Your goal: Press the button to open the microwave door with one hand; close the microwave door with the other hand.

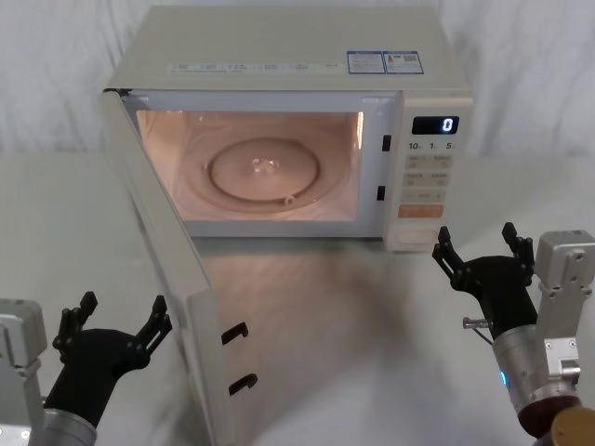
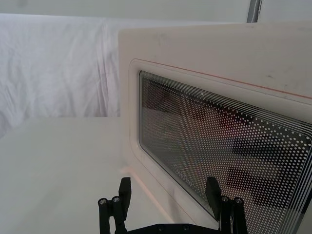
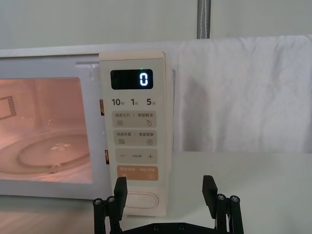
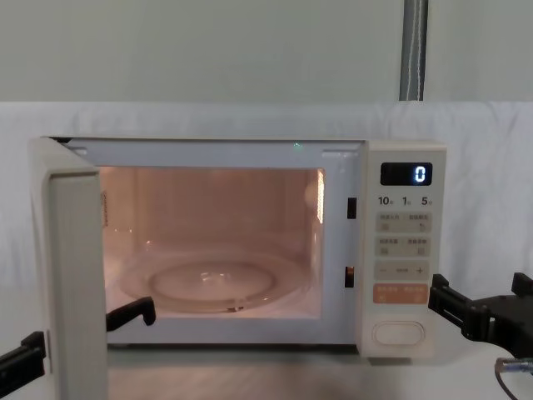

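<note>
Left gripper low at the robot's left, fingers spread wide and holding nothing, just outside the microwave door; its wrist is cut off by the lower edge of the head view, and in the chest view the door's edge hides most of it, so only one black finger end shows left of the panel. Door stands swung open toward the robot, hinged on the left; from the head view its inner face carries two dark latch hooks near the free edge. Left wrist view sees the outer face, a dotted dark window with a thin pink outline; no logo can be made out there. Cavity lit, warm pink, glass turntable lying inside. Stickers on the oven's top are too small to read. Right of the cavity, the control strip: display reads "0", below it "10", "1", "5" with tiny marks after them, then cream keys with grey print too fine to read, a "−" and "+" bar, an orange key. At the strip's foot, the button, wide cream pill shape, unmarked. Right gripper sits in front of the strip's lower right, fingers parted, empty, apart from the button; blue light low on its wrist, arm cut by the frame edge.
</note>
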